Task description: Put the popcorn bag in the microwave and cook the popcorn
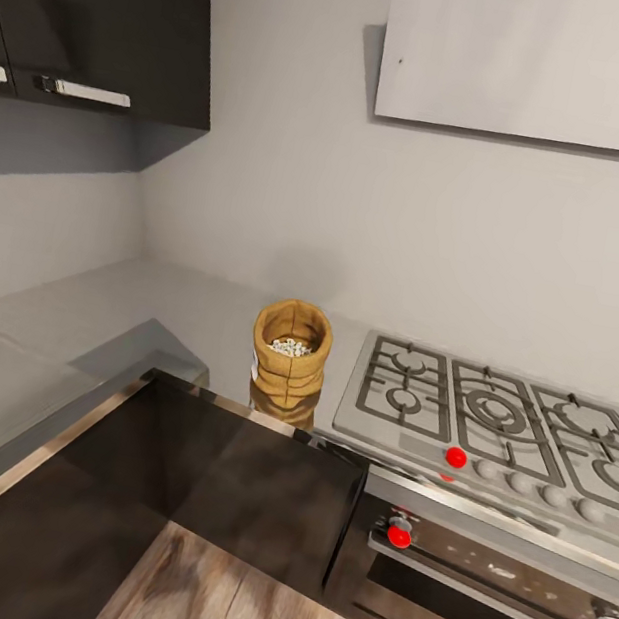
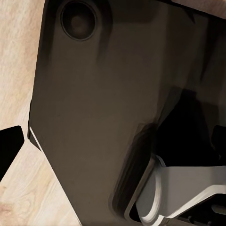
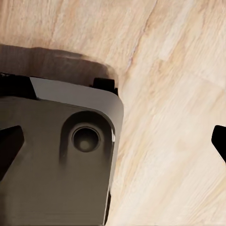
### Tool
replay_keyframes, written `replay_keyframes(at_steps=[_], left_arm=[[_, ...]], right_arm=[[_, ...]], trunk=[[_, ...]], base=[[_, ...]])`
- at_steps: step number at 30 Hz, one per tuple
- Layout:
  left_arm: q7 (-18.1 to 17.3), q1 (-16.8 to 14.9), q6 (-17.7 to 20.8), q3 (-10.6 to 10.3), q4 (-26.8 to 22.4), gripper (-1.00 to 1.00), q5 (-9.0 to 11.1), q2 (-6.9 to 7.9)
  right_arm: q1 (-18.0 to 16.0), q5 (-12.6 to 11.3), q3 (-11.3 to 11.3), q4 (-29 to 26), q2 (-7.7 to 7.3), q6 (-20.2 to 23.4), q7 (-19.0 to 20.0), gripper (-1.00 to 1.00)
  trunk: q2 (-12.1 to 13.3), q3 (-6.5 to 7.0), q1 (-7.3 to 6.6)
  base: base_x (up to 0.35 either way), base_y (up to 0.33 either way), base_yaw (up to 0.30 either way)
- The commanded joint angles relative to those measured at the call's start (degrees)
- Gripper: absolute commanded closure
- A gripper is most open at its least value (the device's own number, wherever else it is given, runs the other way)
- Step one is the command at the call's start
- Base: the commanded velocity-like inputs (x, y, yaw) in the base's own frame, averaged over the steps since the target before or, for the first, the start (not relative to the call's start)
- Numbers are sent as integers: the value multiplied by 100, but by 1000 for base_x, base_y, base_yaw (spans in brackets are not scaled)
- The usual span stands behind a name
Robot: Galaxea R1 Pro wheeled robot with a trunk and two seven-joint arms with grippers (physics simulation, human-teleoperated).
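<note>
Popcorn bag: I see the popcorn bag (image 1: 289, 354) standing upright on the countertop (image 1: 187, 313), near the inner corner of the L, just beside the left edge of the gas hob (image 1: 502, 425); its mouth is open and rolled at the rim
Popcorn: pale bits of popcorn (image 1: 291, 347) lie inside the bag, below the rim
Countertop: grey steel, running along the back wall and down my left side; dark cabinet fronts (image 1: 249, 482) below it
Hob and oven: the hob has a red knob (image 1: 456, 457) at its front edge; a built-in oven (image 1: 492, 596) sits beneath, with another red knob (image 1: 399, 535)
Above: dark wall cabinets (image 1: 99, 8) at upper left; a pale panel (image 1: 546, 62) on the wall over the hob
Left gripper: from the left wrist camera I see one dark fingertip (image 2: 9, 148) at the picture's edge, over the robot's dark base (image 2: 94, 117) and wood floor (image 2: 19, 56); I cannot tell how wide the pincer stands
Right gripper (image 3: 113, 141): both dark fingertips sit at opposite edges of the right wrist picture; the pincer is spread wide, holding nothing, above the floor and the base
</note>
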Motion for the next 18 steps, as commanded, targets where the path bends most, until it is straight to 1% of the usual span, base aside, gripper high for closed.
replay_keyframes(at_steps=[1,4,8,10,11,12,13,14,15,16,17,18], left_arm=[[-2,-1,-6,2,-3,-100,31,-1],[-2,-1,-6,2,-3,-100,31,-1],[-2,-1,-6,3,-3,-100,38,-1],[-2,-1,-6,12,-3,-100,39,-1],[-2,-1,-6,16,-1,-100,39,-1],[-2,-1,-6,15,-2,-100,39,-1],[-2,-1,-6,14,1,-100,40,-1],[-2,-1,-6,15,2,-100,40,-1],[-2,-1,-6,16,1,-100,40,-1],[-2,-1,-6,18,3,-100,40,-1],[-2,-1,-6,18,2,-100,40,-1],[-2,-1,-6,19,0,-100,44,-1]], right_arm=[[-2,18,37,-338,43,319,11,-100],[-2,19,31,-1008,89,1009,4,-100],[-2,30,37,-1567,108,1301,3,-100],[-2,183,43,-1852,174,1478,3,-100],[-2,369,43,-2117,247,1691,4,-100],[-2,504,41,-2353,302,1892,7,-100],[-2,678,40,-2788,387,2288,9,-100],[-2,821,39,-3650,514,3045,20,-100],[-2,846,39,-4003,548,3332,23,-100],[-2,865,38,-4525,603,3735,29,-100],[-2,874,38,-4854,651,3987,32,-100],[-2,880,42,-5333,716,4370,35,-100]], trunk=[[-3,-6,0],[-3,-6,0],[-3,-6,0],[-3,-6,0],[-3,-6,0],[-3,-6,0],[-3,-6,0],[-3,-6,0],[-3,-6,0],[-3,-6,0],[-3,-6,0],[-3,-6,0]], base=[[0,0,0],[0,0,0],[0,0,0],[0,0,0],[0,0,0],[0,0,0],[0,0,0],[0,0,0],[0,0,0],[0,0,0],[0,0,0],[0,0,0]])
